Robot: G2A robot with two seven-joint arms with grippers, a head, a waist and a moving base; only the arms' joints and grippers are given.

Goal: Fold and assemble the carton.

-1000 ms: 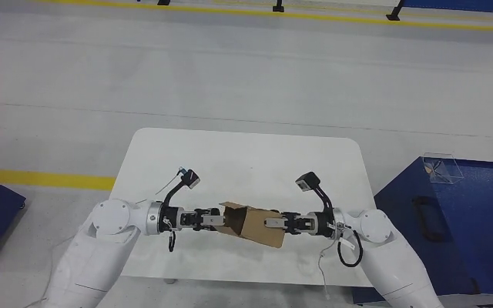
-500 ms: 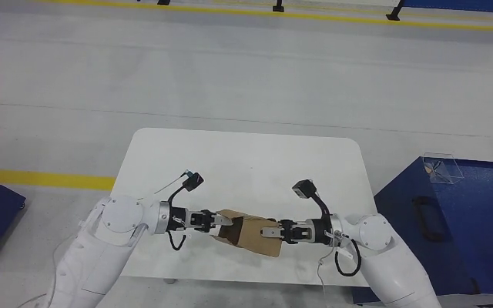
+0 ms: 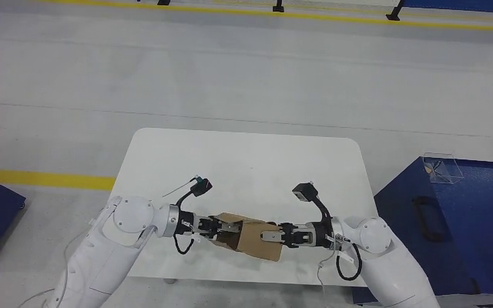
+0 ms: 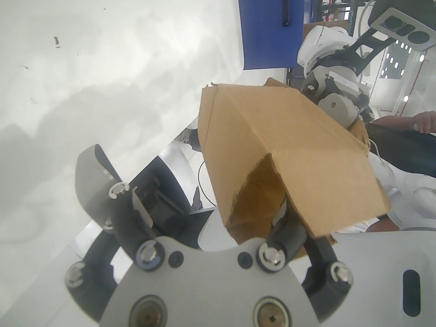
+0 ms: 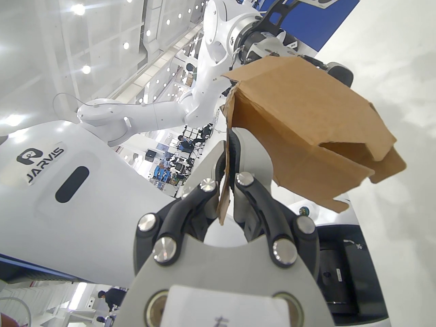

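1. The brown cardboard carton is partly folded with open ends, and the near part of the white table lies beneath it.
2. At the carton's left end, the left pincer is spread wide. One finger is tucked inside the open end, and the other stands clear of the carton.
3. At the carton's opposite end, the right pincer is pinched narrow on a flap edge, gripping it.

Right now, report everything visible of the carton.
The carton is brown corrugated cardboard, half opened into a slanted sleeve with loose flaps at both open ends, one edge ragged. It is held crosswise between the arms over the near part of the white table. The right gripper pinches one end flap; the open left gripper has one finger tucked inside the other end.
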